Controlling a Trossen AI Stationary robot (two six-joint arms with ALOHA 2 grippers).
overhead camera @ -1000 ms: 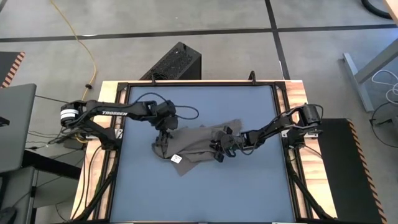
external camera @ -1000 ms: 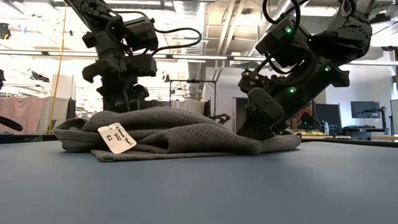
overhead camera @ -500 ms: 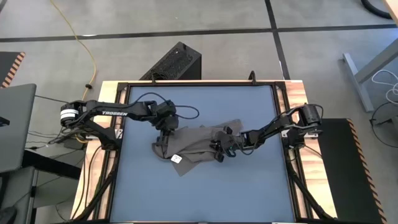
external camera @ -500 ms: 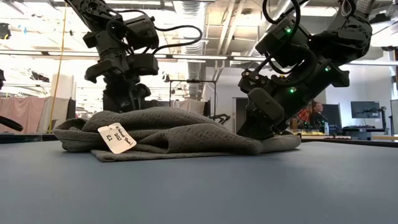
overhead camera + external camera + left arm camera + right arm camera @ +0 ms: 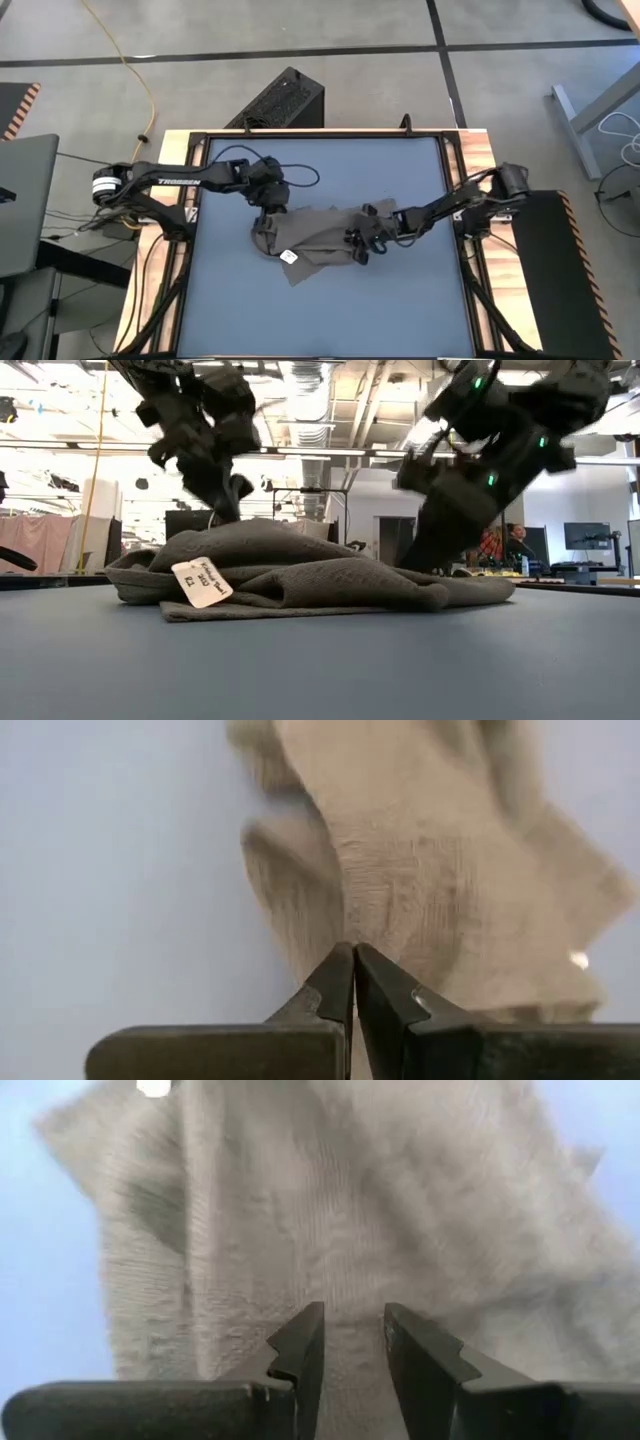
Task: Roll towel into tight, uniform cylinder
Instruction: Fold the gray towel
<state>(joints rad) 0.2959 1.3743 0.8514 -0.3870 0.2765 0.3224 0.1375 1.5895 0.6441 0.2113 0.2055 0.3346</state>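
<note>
**On the tabletop's middle: a crumpled towel between two grippers**

On the blue-grey table (image 5: 400, 300), the towel (image 5: 315, 238) lies bunched in loose folds, its long axis running left to right across the table. Its white tag (image 5: 289, 256) sits at the near-left corner. The left gripper (image 5: 268, 212) is at the towel's left end, jaws pressed together over the cloth. The right gripper (image 5: 360, 243) is on the towel's right part, jaws a little apart, cloth lying between them.
</note>
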